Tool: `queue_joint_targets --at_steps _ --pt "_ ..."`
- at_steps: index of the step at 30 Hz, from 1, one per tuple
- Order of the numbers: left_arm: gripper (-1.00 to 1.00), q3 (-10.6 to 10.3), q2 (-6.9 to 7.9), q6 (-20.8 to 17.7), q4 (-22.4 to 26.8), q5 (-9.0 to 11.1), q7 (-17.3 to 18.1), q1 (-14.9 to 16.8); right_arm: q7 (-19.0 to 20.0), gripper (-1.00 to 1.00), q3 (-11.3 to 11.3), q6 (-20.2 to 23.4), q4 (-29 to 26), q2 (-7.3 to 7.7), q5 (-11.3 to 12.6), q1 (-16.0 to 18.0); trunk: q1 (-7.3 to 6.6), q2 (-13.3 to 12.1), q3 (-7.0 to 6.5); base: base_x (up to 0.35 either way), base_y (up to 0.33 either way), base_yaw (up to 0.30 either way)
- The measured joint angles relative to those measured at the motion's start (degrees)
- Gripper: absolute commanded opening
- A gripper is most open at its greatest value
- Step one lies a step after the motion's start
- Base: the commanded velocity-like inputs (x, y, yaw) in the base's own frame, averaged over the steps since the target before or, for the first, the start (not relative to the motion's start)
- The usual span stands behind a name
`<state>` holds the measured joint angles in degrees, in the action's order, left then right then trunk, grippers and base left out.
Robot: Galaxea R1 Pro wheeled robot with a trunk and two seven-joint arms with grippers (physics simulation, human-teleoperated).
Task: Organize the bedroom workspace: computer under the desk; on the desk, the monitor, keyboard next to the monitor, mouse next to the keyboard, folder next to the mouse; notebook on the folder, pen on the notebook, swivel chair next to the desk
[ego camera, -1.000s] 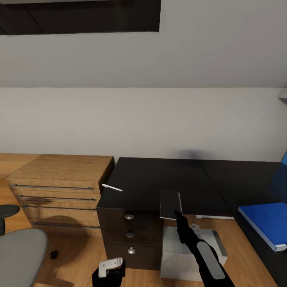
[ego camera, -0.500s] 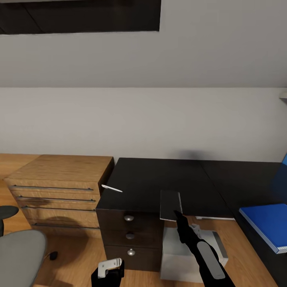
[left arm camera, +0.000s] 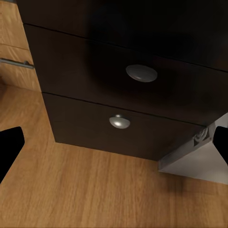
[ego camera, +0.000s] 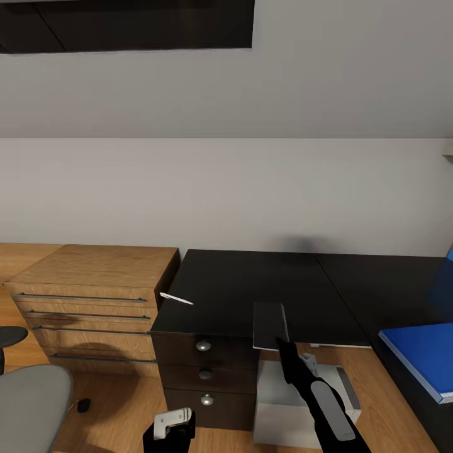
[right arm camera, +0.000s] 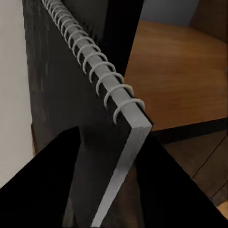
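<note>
My right gripper (ego camera: 281, 341) is shut on the near edge of the dark grey spiral-bound notebook (ego camera: 269, 323), holding it tilted at the front edge of the black desk (ego camera: 251, 277). In the right wrist view the notebook (right arm camera: 71, 109) sits between both fingers (right arm camera: 52, 185). The white pen (ego camera: 176, 299) lies on the desk's left end. The blue folder (ego camera: 420, 357) lies on the desk's right wing. The grey-white computer (ego camera: 296, 402) stands on the floor under the desk. My left gripper (ego camera: 171, 431) hangs low and open before the desk drawers (left arm camera: 137, 76). The swivel chair (ego camera: 28, 409) shows at the lower left.
An oak dresser (ego camera: 94, 296) with bar handles stands against the desk's left end. A small dark object (ego camera: 83, 404) lies on the plank floor between the chair and the drawers. A pale sloped wall rises behind the desk.
The whole picture has shifted slightly, so the camera has moved. The notebook stays in my right gripper at the same spot by the desk's edge.
</note>
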<state>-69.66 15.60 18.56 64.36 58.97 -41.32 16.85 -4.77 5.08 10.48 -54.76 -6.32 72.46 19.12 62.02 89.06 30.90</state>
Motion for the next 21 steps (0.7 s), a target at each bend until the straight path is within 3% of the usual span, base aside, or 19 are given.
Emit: queue_joint_targets --at_steps 11,17,21 --pt "1.00 -0.05 -0.04 0.00 -0.29 -0.09 0.14 0.00 0.05 -1.00 -0.02 -0.72 0.03 0.05 -0.04 0.00 0.00 0.00 0.00 0.001 0.000 0.000" --pt "1.00 -0.06 -0.01 -0.06 -0.30 -0.08 -0.08 0.01 0.16 -1.00 -0.03 -0.72 0.00 0.10 -0.02 0.00 -1.31 -2.39 -1.07 0.000 0.000 0.000" --pt "1.00 -0.02 -0.01 -0.09 -0.32 0.11 -0.12 0.01 2.90 -1.00 0.04 -0.77 -0.21 0.19 -0.11 -0.04 -2.19 -4.00 -1.79 0.000 0.000 0.000"
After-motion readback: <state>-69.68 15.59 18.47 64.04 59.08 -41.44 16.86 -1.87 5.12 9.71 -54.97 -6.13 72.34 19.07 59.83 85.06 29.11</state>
